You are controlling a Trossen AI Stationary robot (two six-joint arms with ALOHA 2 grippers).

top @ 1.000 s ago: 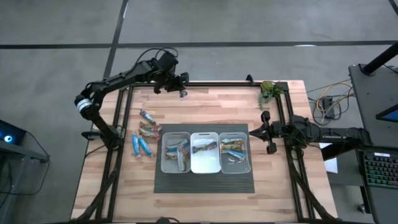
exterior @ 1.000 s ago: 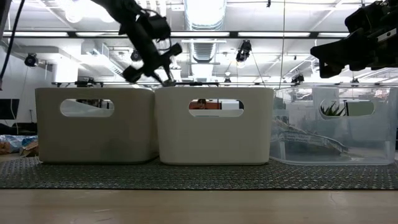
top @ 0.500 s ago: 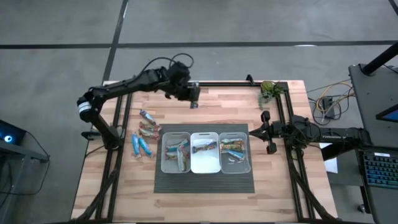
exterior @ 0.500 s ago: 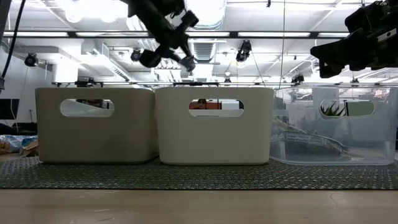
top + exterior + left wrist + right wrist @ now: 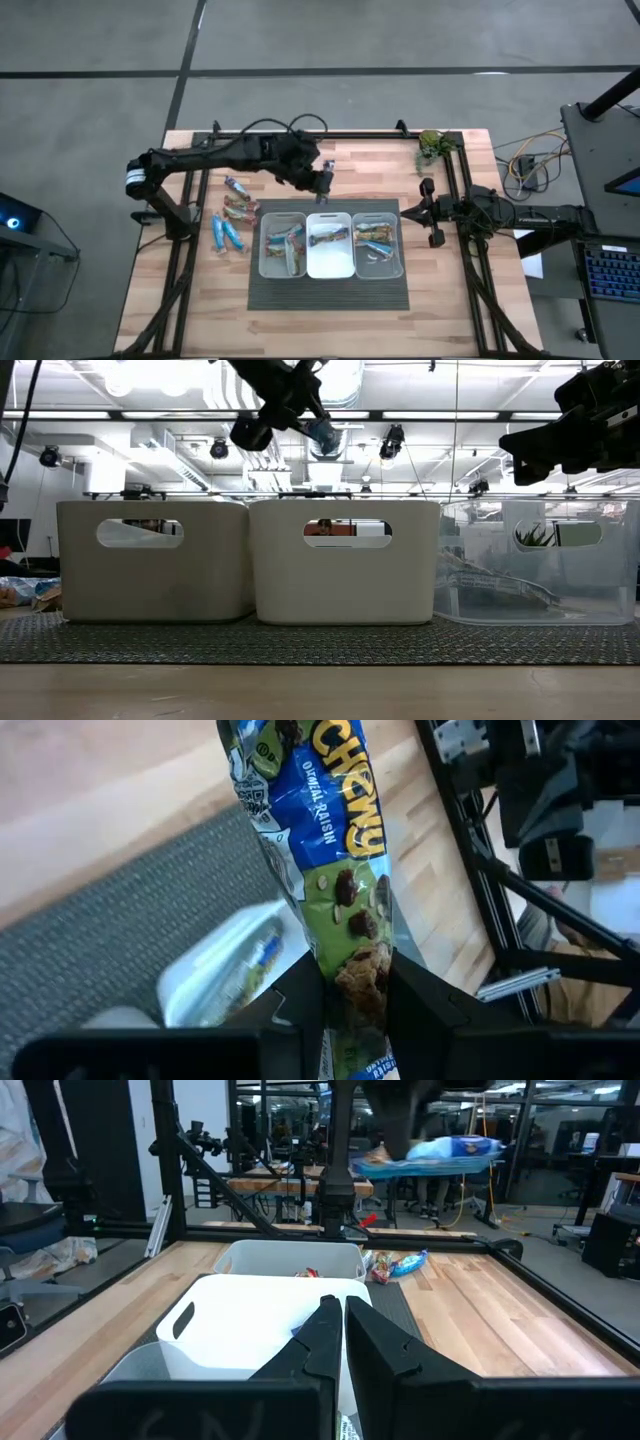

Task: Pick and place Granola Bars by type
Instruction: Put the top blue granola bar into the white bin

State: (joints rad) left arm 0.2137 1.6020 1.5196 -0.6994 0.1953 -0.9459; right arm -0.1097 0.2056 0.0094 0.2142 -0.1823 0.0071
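My left gripper (image 5: 322,180) hangs in the air just beyond the far rim of the middle bin (image 5: 331,217), shut on a blue-wrapped granola bar (image 5: 325,850). In the low view this bar (image 5: 322,432) shows high above the bins. Three bins stand in a row on a dark mat (image 5: 330,292), each with bars inside. Several more granola bars (image 5: 231,218) lie flat on the wood to the left of the bins. My right gripper (image 5: 429,211) is shut and holds nothing, level at the table's right side. My left gripper pinches the bar near one end (image 5: 357,982) between its two fingers (image 5: 425,1005), which lie across its flat faces. The fingers slant down from the table's far left. Most of the bar sticks out past the fingertips, lifted clear of table and bins.
A green leafy plant (image 5: 432,147) sits at the far right corner. Black frame rails (image 5: 190,260) run along the table's left and right sides. Bare wood lies beyond the bins and in front of the mat.
My left gripper has swung from the far edge toward the table's right and near side, coming close to the bins and rising a little, rolling as it went. The blue bar has travelled with it, still clear of the table.
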